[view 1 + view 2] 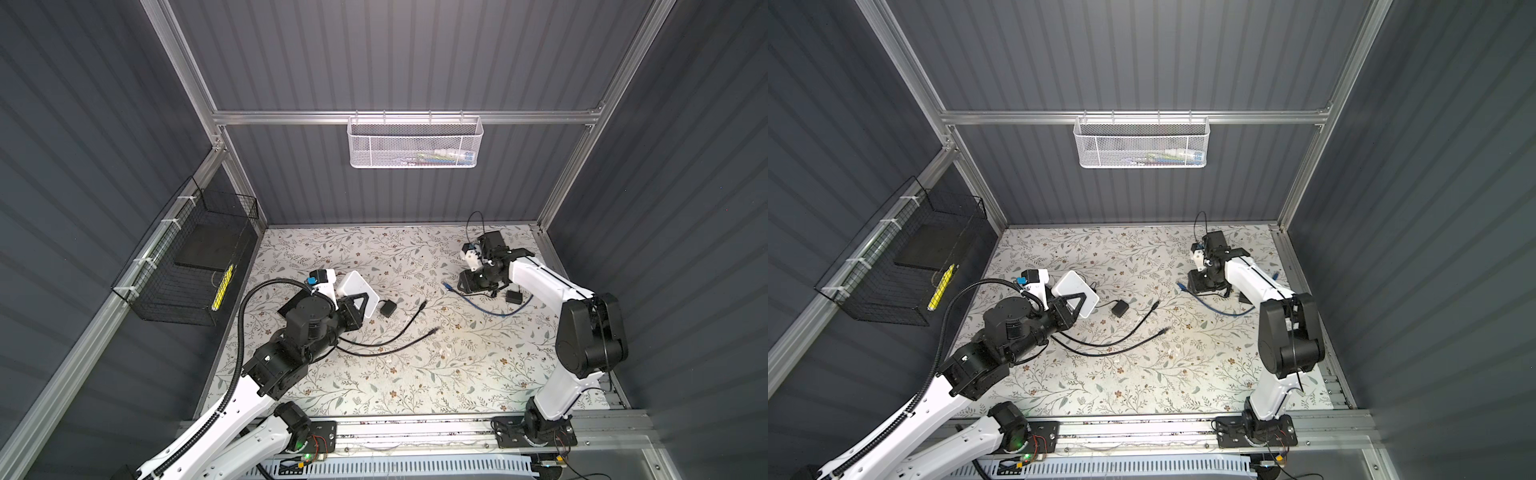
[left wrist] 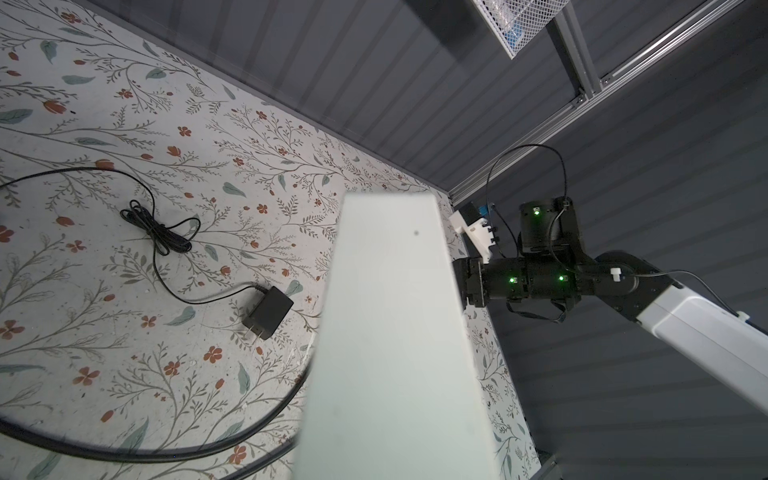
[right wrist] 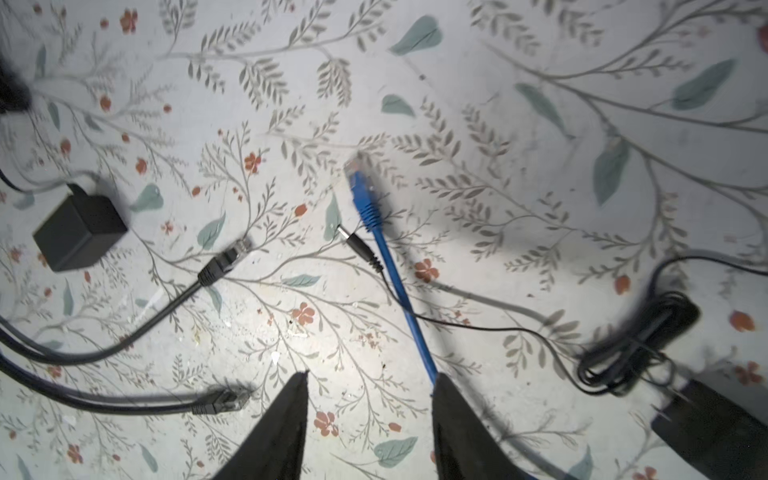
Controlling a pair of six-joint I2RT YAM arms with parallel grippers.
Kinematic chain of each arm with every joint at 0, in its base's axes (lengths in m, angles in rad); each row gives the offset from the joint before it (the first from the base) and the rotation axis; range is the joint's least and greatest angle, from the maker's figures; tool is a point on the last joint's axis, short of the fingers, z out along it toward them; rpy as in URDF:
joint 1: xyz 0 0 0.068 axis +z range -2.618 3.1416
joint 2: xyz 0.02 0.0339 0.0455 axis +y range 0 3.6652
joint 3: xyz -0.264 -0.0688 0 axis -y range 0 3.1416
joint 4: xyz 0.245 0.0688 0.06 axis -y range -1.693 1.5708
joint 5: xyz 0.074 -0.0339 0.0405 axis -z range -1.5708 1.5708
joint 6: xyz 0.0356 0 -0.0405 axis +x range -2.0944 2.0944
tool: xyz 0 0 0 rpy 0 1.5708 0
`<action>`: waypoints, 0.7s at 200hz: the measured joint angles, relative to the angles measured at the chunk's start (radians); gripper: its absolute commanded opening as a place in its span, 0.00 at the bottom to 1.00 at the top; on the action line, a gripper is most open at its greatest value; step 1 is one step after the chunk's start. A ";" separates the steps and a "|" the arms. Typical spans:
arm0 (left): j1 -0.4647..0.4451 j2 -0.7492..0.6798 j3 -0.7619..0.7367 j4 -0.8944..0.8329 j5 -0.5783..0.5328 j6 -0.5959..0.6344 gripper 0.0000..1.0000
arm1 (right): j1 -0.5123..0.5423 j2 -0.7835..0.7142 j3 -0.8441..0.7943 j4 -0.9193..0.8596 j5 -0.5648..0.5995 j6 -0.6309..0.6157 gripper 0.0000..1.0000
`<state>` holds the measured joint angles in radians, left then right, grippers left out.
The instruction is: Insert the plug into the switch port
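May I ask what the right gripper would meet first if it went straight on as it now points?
Probably the blue cable, lying on the table just ahead of the open right gripper; depth is unclear, so the table itself may come first.

**Four Cameras, One Desk**

Both top views hang high overhead, looking steeply down on the whole desk (image 1: 415, 374) and both arms. The left wrist camera peers close past the white switch (image 2: 395, 332) toward the right arm (image 2: 536, 282). The right wrist camera stares past the right gripper (image 3: 372, 376) at the desk just beneath it.

2 white arms (image 1: 540, 278), black joints (image 1: 590, 332)
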<state>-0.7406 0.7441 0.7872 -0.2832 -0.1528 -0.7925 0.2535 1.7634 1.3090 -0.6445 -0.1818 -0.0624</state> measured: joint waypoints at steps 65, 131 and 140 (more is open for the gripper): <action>0.000 0.033 -0.023 0.040 0.039 -0.006 0.00 | 0.050 0.082 0.014 0.022 0.142 -0.183 0.41; 0.000 0.036 -0.023 0.045 0.042 -0.008 0.00 | 0.101 0.141 0.047 0.047 0.214 -0.257 0.41; 0.000 0.036 -0.023 0.045 0.042 -0.008 0.00 | 0.103 0.145 0.051 0.050 0.221 -0.261 0.41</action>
<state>-0.7406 0.7803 0.7643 -0.2382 -0.1112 -0.8005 0.3565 1.9079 1.3602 -0.5941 0.0391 -0.3237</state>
